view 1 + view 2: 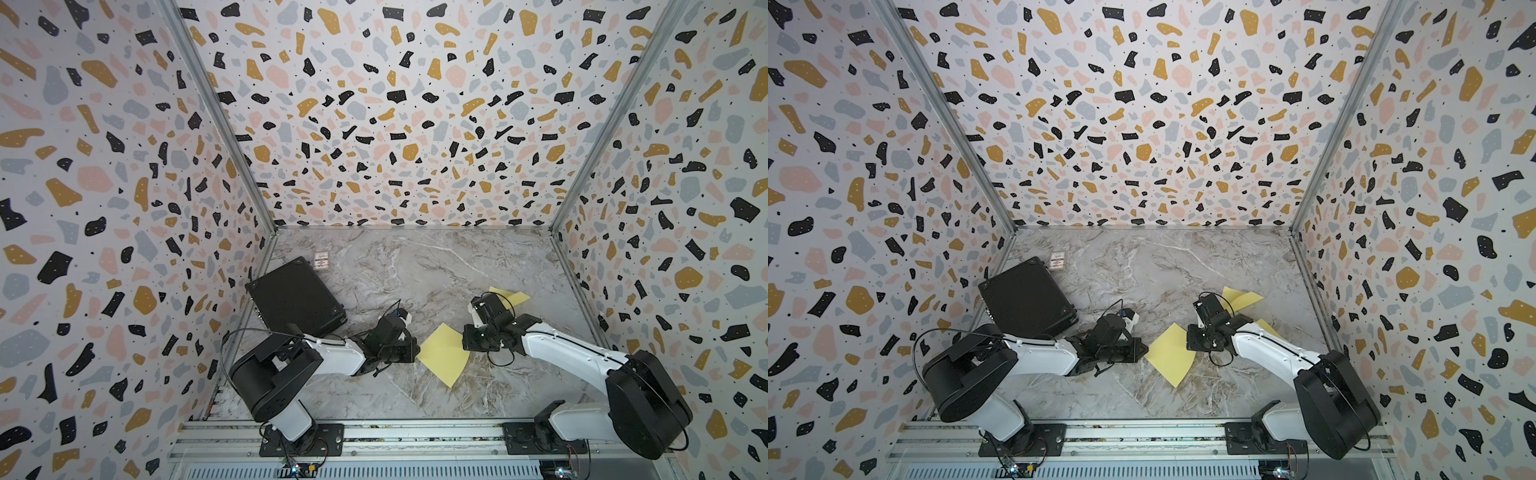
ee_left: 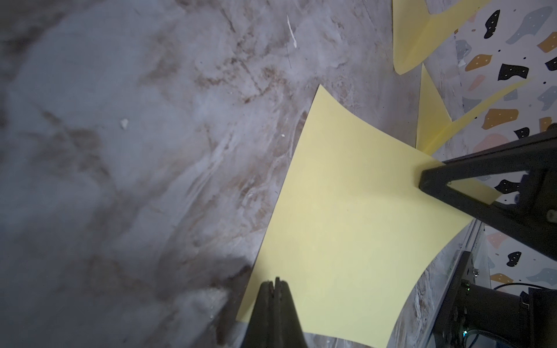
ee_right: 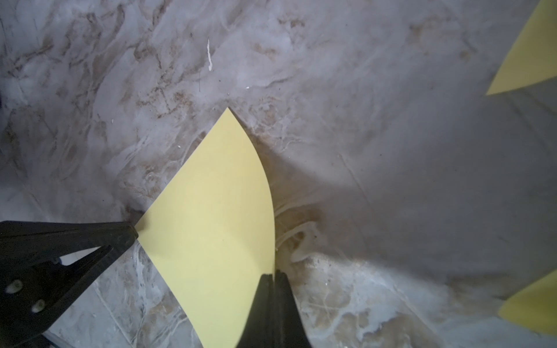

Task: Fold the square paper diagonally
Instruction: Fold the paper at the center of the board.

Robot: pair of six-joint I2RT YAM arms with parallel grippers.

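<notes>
The square yellow paper (image 1: 442,353) (image 1: 1170,353) lies unfolded on the marble table, between the two arms. My left gripper (image 1: 414,355) (image 2: 275,281) is shut, with its tips set on the paper (image 2: 346,226) just inside its left corner. My right gripper (image 1: 466,345) (image 3: 275,274) is shut too, its tips pinching the paper's opposite, right corner and holding it raised off the table. The paper runs on beneath the left tips, and nothing shows it pinched between the left jaws. Each wrist view also catches the other gripper at the paper's far corner.
A black case (image 1: 297,299) lies at the left behind my left arm, and a small card box (image 1: 322,262) sits beyond it. Other yellow paper pieces (image 1: 513,296) (image 1: 1266,328) lie near the right wall behind my right arm. Patterned walls close in three sides.
</notes>
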